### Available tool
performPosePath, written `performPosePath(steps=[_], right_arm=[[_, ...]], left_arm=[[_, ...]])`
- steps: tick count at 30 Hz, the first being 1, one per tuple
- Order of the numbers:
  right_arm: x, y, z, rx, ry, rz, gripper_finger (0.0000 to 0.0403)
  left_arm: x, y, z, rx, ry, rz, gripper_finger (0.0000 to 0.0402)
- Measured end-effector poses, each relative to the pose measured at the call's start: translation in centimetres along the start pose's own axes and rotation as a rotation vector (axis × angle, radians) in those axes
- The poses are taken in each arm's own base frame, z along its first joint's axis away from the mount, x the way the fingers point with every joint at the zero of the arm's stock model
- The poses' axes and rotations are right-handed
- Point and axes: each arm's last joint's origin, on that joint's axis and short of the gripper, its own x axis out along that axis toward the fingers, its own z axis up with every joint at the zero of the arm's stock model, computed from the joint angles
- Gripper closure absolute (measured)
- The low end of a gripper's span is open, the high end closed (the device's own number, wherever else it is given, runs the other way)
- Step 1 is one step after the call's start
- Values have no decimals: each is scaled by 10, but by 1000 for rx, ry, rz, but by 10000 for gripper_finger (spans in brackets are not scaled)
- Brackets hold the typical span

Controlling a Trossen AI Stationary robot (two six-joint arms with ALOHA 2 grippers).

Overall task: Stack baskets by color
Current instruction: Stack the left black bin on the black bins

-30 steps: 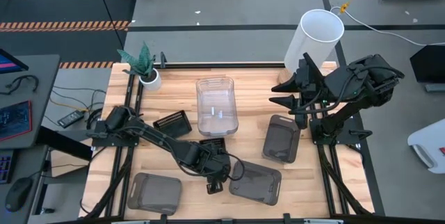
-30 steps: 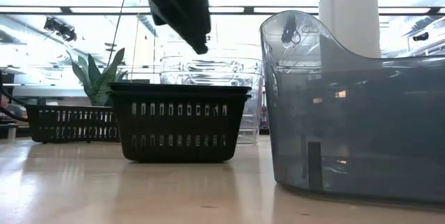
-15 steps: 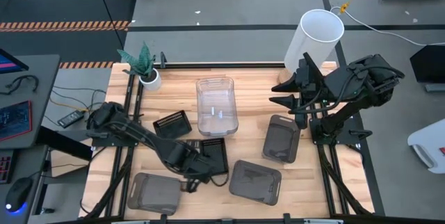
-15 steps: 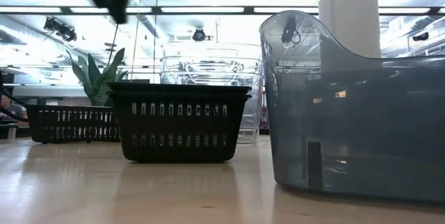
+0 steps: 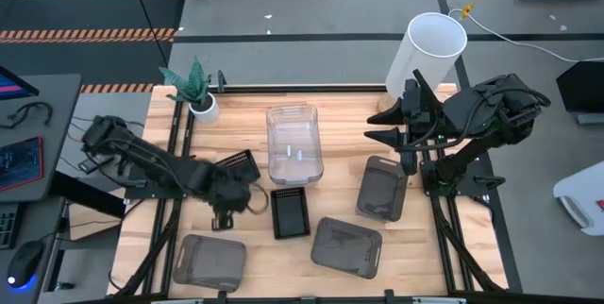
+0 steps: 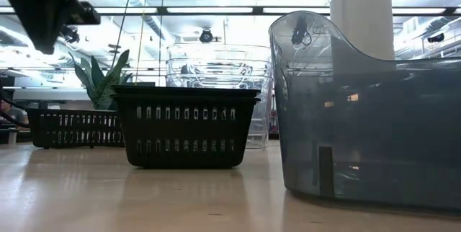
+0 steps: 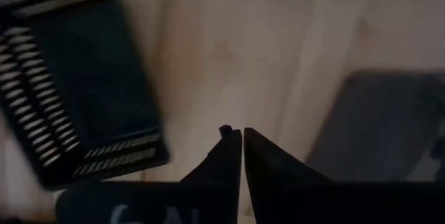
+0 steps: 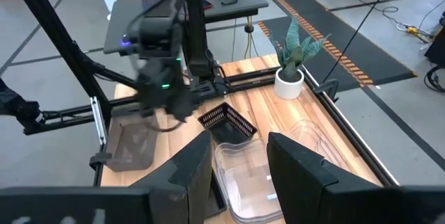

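Note:
Two black slatted baskets, nested, (image 5: 291,212) rest on their base mid-table and show in the low view (image 6: 186,127). A third black basket (image 5: 236,165) stands left of the clear baskets (image 5: 293,143). Three grey baskets lie apart: near left (image 5: 209,261), near middle (image 5: 346,245), right (image 5: 382,188). My left gripper (image 5: 224,217) hangs shut over bare wood, between the nested black baskets (image 7: 76,85) and the near-left grey one (image 7: 389,126), pointing down and holding nothing. My right gripper (image 8: 240,161) waits open, raised at the far right.
A tall white cylinder (image 5: 427,54) stands at the far right corner and a small potted plant (image 5: 196,92) at the far left. Bare wood shows between the baskets around my left gripper and along the near edge.
My left gripper has swept toward the table's left edge, from beside the near-middle grey basket, past the nested black baskets, to the bare wood left of them. The baskets have stayed where they were.

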Motion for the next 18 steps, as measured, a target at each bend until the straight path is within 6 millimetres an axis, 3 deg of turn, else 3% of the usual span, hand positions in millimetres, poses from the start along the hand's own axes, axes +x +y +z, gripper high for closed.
performPosePath(steps=[3,6,9,14,18], right_arm=[[0,0,0,-3,-3,1,258],[0,0,0,-5,-3,1,258],[0,0,0,-5,-3,1,258],[0,0,0,7,-3,1,258],[0,0,0,25,-4,2,258]], left_arm=[[-1,23,-4,-116,-13,8,377],[-3,37,-7,-111,2,26,360],[-3,45,-9,19,47,64,333],[-2,43,-7,405,41,97,266],[9,44,-7,542,106,115,205]])
